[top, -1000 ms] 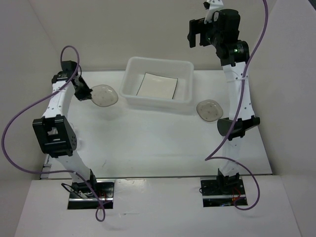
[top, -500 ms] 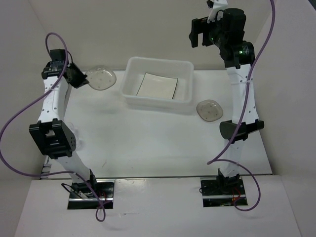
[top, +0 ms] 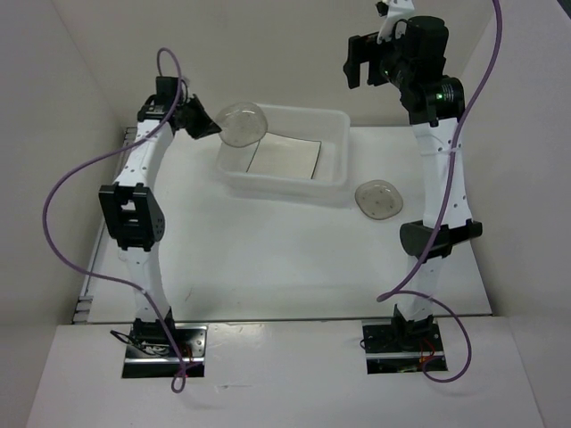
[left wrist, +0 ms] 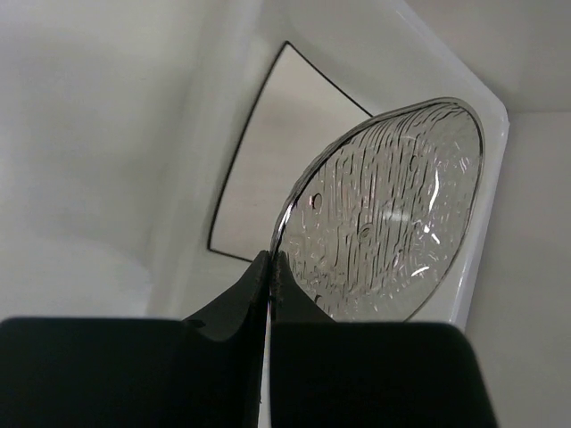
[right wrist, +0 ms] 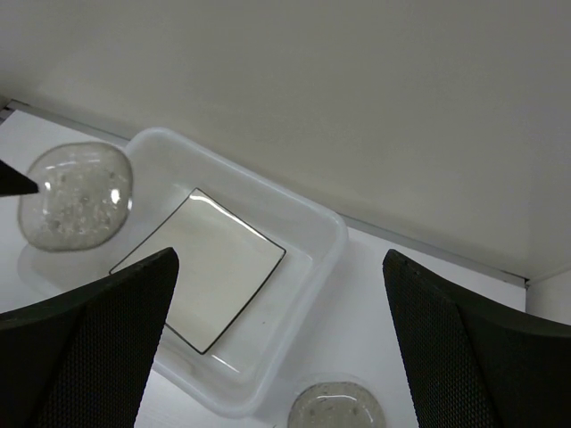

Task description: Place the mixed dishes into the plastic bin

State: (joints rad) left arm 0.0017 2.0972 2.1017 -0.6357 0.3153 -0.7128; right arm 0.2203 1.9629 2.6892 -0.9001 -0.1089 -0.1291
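Stretches the left arm (top: 143,160) up and forward, elbow bent to the left of the plastic bin (top: 332,120), wrist turned toward it. Pinches the left gripper (top: 207,127) tight on the edge of a round greyish dish (top: 243,122), fingertips pressed together, above the bin's left rim. Raises the right arm (top: 443,169) nearly straight on the bin's right side, elbow low. Holds the right gripper (top: 353,61) high beyond the bin's far right corner, fingers (right wrist: 89,348) spread wide apart.

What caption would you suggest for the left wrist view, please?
Left hand holds a translucent dish by its rim over the bin containing the square plate.
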